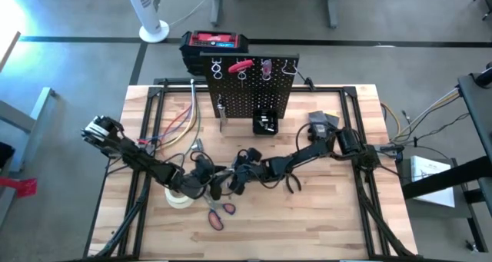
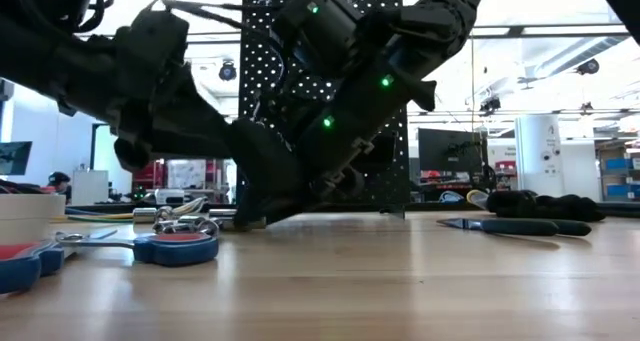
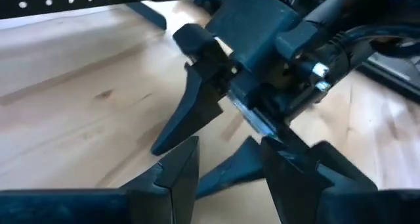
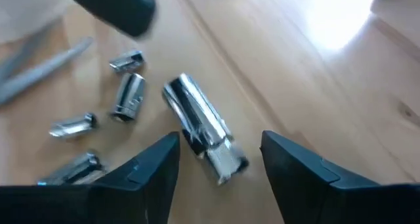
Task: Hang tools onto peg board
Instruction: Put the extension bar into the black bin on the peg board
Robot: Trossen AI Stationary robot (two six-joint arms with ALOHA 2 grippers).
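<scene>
Our right hand (image 4: pixel 220 161) hangs low over the table (image 4: pixel 341 86), its fingers spread on either side of a silver socket (image 4: pixel 203 129) and not yet touching it, placed, we judge, to close on it. The socket is a smooth, shiny metal cylinder lying on its side on pale wood, with smaller sockets (image 4: pixel 128 96) scattered just beside it. Our left hand (image 3: pixel 230 165) waits close by, fingers apart and holding nothing. The peg board (image 1: pixel 250 89), black perforated metal, stands upright at the table's far edge.

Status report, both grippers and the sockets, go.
Right gripper open, low over a silver socket on the table. Left gripper open, facing it, empty. Smaller sockets loose alongside.
</scene>
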